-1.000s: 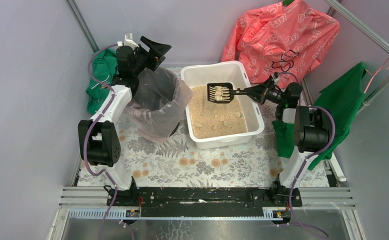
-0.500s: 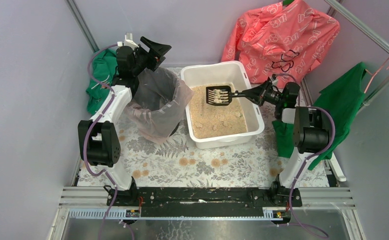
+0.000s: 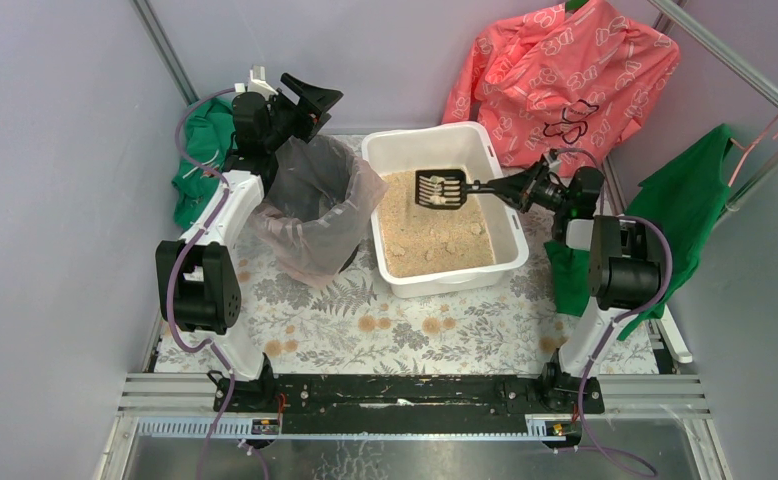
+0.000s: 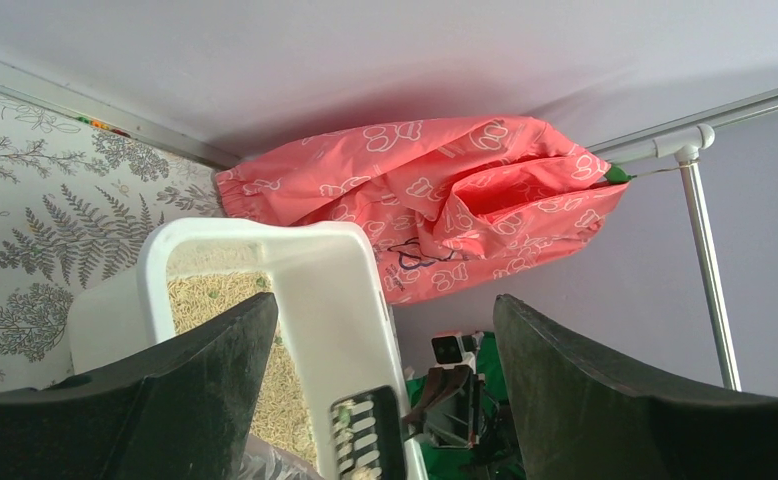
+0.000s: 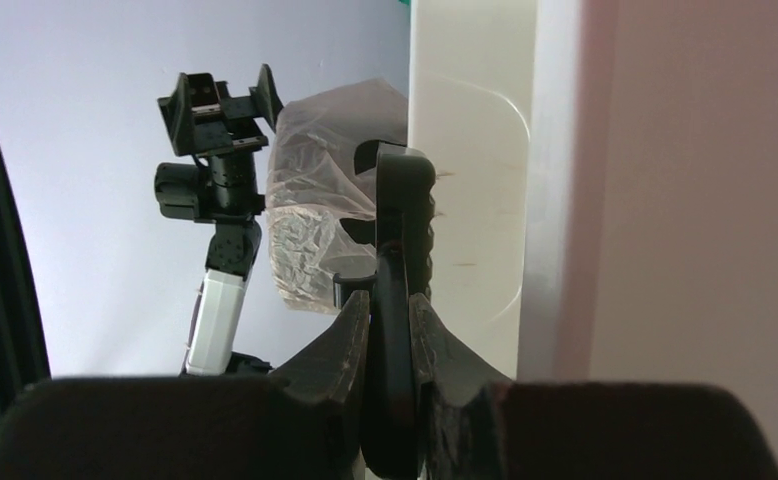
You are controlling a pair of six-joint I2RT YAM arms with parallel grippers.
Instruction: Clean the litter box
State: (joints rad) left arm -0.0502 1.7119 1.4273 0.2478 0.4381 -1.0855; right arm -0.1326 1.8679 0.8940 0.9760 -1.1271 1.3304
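litter box [image 3: 450, 280] | beneath scoop [image 3: 440, 189] clamped in right gripper [image 3: 510, 187] | left gripper [image 3: 317, 103] spread wide, at bin [image 3: 310, 205]

The right hand [image 5: 389, 325] is pinching a black plastic scoop [image 5: 403, 205] edge-on — the white plastic litter box [image 5: 470, 150] is standing beside, a crinkled clear bag [image 5: 315, 240] behind.

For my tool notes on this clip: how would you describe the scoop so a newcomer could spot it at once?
Find the white litter box in the middle of the floral table, right of the bag-lined bin. Above its sand hangs the scoop, a black slotted paddle carrying pale clumps. It is the only tool there, its handle pinched in the right gripper.
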